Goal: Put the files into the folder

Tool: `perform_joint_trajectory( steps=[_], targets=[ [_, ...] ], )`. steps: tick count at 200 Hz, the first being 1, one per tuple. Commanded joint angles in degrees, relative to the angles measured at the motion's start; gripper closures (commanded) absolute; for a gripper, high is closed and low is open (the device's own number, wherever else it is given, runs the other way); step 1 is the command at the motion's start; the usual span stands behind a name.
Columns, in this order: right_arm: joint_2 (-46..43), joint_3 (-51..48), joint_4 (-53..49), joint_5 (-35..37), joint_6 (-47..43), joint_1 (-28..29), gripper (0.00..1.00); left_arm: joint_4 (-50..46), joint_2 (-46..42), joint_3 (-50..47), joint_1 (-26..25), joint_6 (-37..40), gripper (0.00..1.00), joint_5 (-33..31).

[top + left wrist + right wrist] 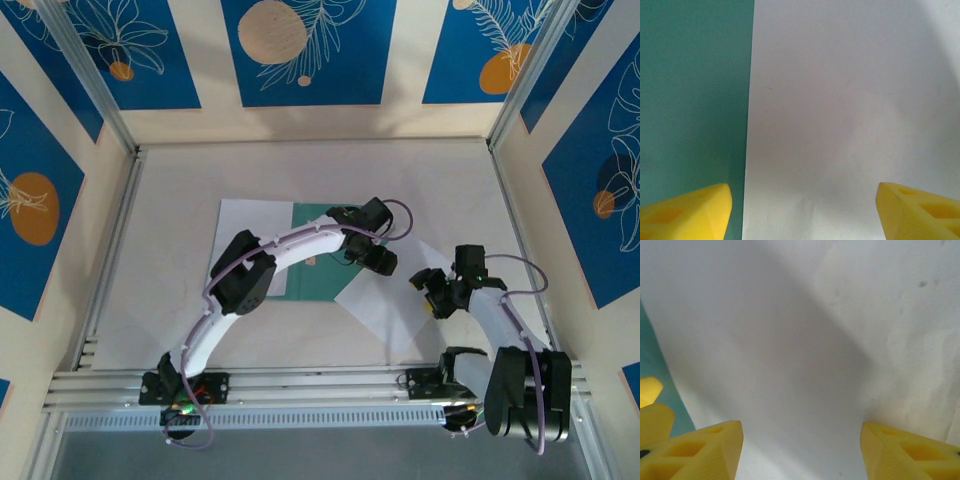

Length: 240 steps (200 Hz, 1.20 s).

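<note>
The teal-green folder [318, 282] lies flat in the middle of the table. One white file [250, 215] lies squarely against its left side. A second white file [385, 310] lies tilted, overlapping the folder's lower right corner. My left gripper [372, 260] hovers low over the folder's right edge, open; its wrist view has the folder [690, 100] on the left, the file [850, 110] on the right, and empty jaws [805, 215]. My right gripper [428, 290] is open over the tilted file [770, 355], with nothing between its fingers [802, 455].
White walls with blue panels close in the table on three sides, with metal posts at the back corners. An aluminium rail [320, 385] runs along the near edge by the arm bases. Bare tabletop [910, 315] lies right of the tilted sheet.
</note>
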Motion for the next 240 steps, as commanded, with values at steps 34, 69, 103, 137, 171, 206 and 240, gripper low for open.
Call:
perform_joint_trajectory(
  steps=[34, 69, 103, 137, 171, 206, 240],
  targets=[
    [5.05, 1.13, 1.99, -2.94, 0.33, 0.37, 0.37, -1.57, 1.58, 0.67, 0.32, -2.20, 0.24, 1.44],
    [6.41, 1.48, 2.53, -2.74, -0.01, 0.42, 0.37, -2.25, 1.73, 0.27, 0.33, -3.21, 0.23, 1.24],
    [6.51, 1.66, 2.22, -2.30, -0.41, 0.42, 0.37, -2.78, 0.85, 0.20, 0.38, -3.47, 0.22, 0.12],
    [6.42, 1.65, 2.04, -1.99, -0.60, 0.46, 0.37, -3.03, -1.13, 0.10, 0.48, -2.59, 0.20, -2.79],
    [6.42, 1.66, 1.51, -1.25, -1.22, 0.50, 0.37, -2.05, -2.67, -0.42, 0.49, -1.88, 0.19, -5.00],
    [6.66, 1.74, 1.60, -1.46, -1.44, 0.51, 0.37, -1.15, -1.09, 0.25, 1.11, -2.78, 0.19, -4.16],
    [6.66, 1.70, 1.30, -1.63, -1.68, 0.46, 0.37, -2.02, 0.47, 1.25, 1.11, -3.43, 0.23, -4.32]
  ],
)
